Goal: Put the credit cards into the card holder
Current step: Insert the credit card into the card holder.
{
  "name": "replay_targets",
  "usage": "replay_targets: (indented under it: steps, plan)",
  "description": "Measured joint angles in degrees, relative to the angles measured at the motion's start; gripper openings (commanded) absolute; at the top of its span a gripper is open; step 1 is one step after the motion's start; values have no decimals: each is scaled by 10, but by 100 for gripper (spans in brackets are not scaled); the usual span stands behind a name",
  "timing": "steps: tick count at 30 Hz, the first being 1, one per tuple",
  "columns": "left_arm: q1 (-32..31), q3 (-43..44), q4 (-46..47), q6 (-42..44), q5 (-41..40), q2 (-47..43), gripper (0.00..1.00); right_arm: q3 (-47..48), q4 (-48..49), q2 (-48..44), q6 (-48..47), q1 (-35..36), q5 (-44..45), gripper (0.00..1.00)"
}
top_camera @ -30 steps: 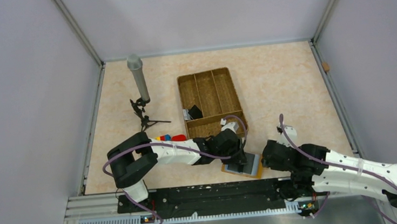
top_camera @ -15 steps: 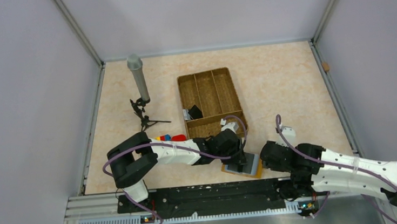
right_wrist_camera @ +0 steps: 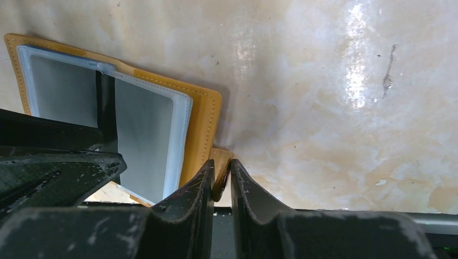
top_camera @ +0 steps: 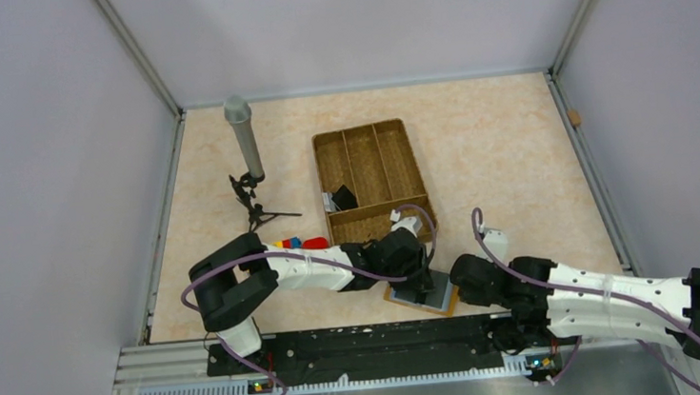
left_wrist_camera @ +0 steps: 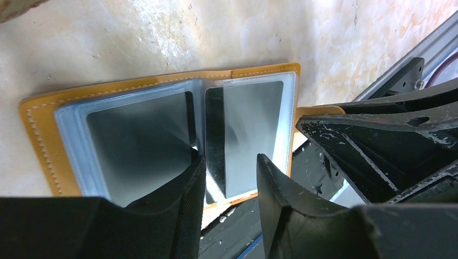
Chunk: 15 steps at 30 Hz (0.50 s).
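Lying open at the near edge of the counter [top_camera: 514,145] in the top view, the card holder [top_camera: 439,295] sits between the left claw [top_camera: 421,282] and the right claw [top_camera: 457,288]. In the left wrist view, the left claw [left_wrist_camera: 229,162] stands apart over the holder's clear sleeves [left_wrist_camera: 140,124]. In the right wrist view, the right claw [right_wrist_camera: 221,164] is clamped on its snap tab [right_wrist_camera: 222,155].

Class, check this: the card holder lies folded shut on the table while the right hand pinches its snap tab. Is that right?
Not quite. The card holder lies open, clear sleeves up, as the left wrist view shows. The right hand does pinch its snap tab.
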Motion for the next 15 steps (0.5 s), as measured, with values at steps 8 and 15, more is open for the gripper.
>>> replay_targets:
  steps: [8,15]
  plan:
    - [-3,2,-3,8,7,1,39,-11,33,0,-1,0,-10,9]
    - [-4,2,-2,15,11,2,44,-11,35,-1,-2,0,-10,10]
